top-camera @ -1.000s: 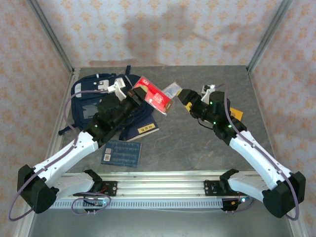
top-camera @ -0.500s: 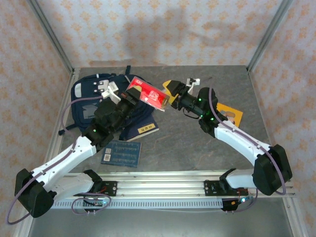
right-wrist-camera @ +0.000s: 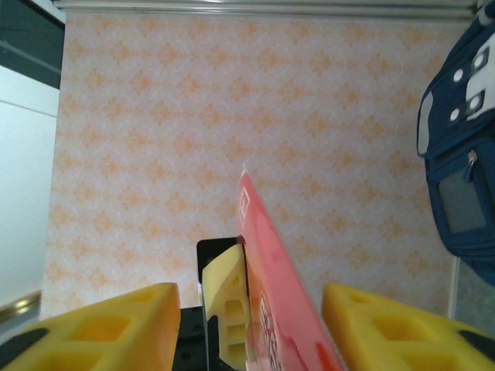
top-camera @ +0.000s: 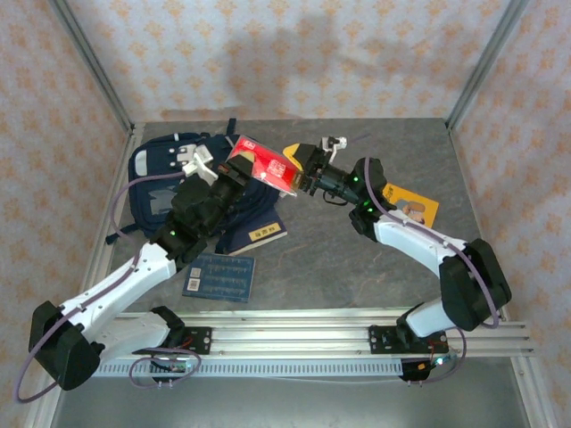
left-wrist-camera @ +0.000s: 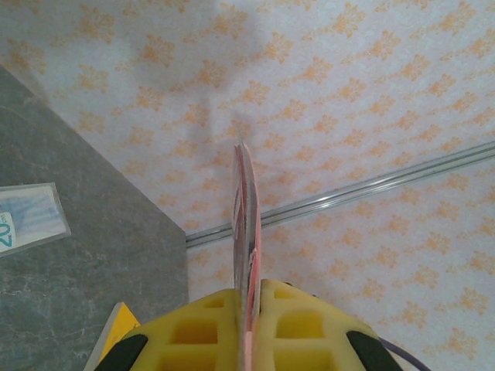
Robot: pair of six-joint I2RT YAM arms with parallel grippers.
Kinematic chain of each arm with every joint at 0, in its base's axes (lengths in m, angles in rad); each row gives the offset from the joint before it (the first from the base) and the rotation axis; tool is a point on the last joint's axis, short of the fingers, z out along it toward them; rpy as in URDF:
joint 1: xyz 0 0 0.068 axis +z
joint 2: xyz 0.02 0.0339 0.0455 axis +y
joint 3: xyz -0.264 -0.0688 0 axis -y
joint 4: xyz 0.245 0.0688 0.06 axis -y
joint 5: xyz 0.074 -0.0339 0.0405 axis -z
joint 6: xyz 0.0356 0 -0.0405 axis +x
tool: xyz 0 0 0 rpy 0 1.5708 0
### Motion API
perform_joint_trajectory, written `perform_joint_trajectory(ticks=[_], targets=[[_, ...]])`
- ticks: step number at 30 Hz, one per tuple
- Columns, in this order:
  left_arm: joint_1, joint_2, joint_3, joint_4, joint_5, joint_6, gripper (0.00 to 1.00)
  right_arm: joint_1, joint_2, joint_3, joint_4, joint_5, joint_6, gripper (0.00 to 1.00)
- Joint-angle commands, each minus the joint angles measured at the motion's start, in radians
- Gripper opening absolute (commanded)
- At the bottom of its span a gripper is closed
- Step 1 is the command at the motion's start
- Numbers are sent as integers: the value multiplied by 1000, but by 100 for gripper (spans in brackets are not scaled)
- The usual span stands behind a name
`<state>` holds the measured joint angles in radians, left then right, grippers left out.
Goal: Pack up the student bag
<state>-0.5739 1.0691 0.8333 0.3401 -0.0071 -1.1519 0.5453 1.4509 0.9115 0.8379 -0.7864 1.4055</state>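
Mid-air beside the navy fabric backpack (top-camera: 161,174), my left pincer (top-camera: 235,173) clamps a flat red packet (top-camera: 266,166); my right pincer (top-camera: 302,175), apart astride it, must close for the handover.

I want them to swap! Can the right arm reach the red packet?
Probably yes: the right gripper is open with a finger on either side of the red packet, which the left gripper holds up.
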Motion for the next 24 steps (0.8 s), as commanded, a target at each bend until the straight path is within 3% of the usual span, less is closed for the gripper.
perform_joint_trajectory(ticks=[1, 3, 5, 8, 10, 14, 16, 19, 21, 24], targets=[[6, 3, 45, 50, 4, 30, 0, 4, -6, 13, 110, -40, 42, 34], [6, 1, 45, 36, 4, 39, 0, 4, -16, 7, 86, -39, 39, 21], [5, -4, 45, 22, 6, 46, 0, 4, -24, 7, 67, -46, 33, 18], [5, 0, 49, 8, 21, 47, 2, -3, -38, 9, 42, -52, 19, 5], [5, 3, 63, -23, 37, 47, 11, -16, -54, 2, 3, -49, 5, 1], [12, 23, 159, -268, 75, 97, 46, -69, -131, -53, -126, -7, -57, 0], [24, 42, 221, -423, 90, 140, 57, -88, -190, -62, -315, 6, -176, 0], [43, 72, 304, -614, 69, 235, 64, -94, -287, -17, -756, 77, -454, 0], [46, 117, 393, -788, 2, 314, 67, -95, -334, 19, -1028, 196, -611, 0], [76, 245, 535, -994, -60, 406, 67, -97, -363, 41, -1255, 318, -732, 0]])
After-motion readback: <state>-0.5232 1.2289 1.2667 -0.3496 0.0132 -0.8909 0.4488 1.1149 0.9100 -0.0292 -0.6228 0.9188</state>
